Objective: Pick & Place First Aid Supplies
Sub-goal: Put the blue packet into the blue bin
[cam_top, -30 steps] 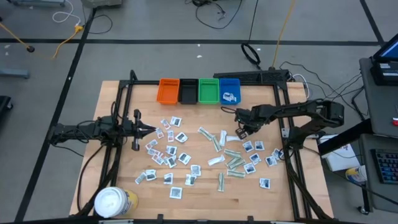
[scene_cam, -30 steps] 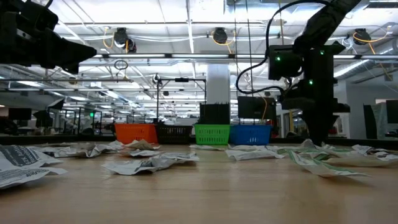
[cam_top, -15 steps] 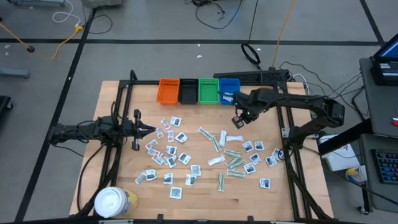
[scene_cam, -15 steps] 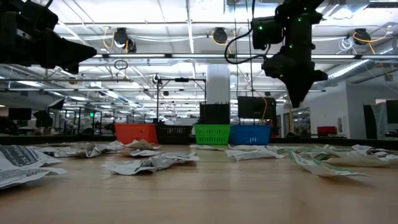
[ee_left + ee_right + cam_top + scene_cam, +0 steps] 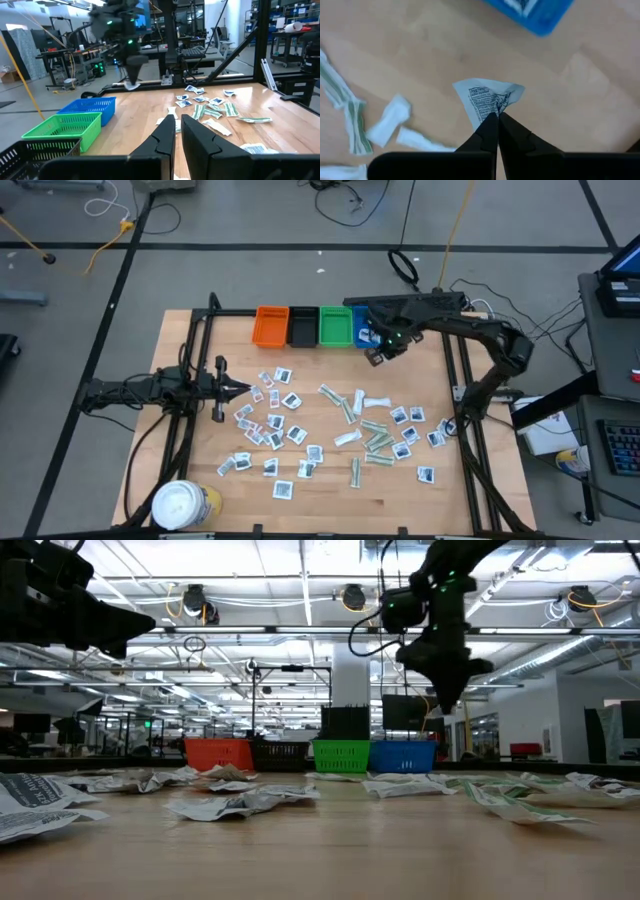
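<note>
Bench (image 5: 200,470) with packets (image 5: 275,430) scattered over its middle and right side. Right arm stretched out over the far edge, raised above the wood. Right gripper (image 5: 377,356) points down just beside the blue bin (image 5: 368,326), clenched on one white packet (image 5: 487,97). Left arm reaches in raised from the left edge; left gripper (image 5: 240,388) nearly closed, empty.
</note>
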Controlling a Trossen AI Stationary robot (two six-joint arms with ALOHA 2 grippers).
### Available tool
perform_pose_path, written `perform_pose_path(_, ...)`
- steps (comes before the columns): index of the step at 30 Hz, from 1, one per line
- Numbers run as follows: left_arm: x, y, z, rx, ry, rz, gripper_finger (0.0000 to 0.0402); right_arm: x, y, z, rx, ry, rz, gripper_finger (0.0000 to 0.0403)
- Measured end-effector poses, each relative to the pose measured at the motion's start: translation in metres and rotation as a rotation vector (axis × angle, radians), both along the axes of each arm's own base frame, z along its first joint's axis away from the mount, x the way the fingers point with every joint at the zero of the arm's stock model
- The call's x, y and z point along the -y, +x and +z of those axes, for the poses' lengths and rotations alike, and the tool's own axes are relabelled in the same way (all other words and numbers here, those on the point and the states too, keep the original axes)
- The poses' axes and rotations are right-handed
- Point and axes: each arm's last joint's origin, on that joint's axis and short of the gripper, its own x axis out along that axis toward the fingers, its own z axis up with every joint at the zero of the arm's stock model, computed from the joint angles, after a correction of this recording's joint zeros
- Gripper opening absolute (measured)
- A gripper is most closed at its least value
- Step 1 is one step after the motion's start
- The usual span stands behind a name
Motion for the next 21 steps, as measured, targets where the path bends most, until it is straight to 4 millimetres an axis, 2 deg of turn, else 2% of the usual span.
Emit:
perform_pose_path(12, 0.000, 0.000, 0.000, 0.000, 0.000, 0.000, 0.0037, 0.083, 0.022, 0.006, -0.005, -0.007, -0.025, 0.0000)
perform_pose_path(16, 0.000, 0.000, 0.000, 0.000, 0.000, 0.000, 0.0037, 0.099, 0.024, 0.008, -0.012, -0.003, -0.032, 0.0000)
perform_pose_path(21, 0.000, 0.000, 0.000, 0.000, 0.000, 0.000, 0.0037, 0.110, 0.028, 0.010, -0.003, -0.011, -0.045, 0.0000)
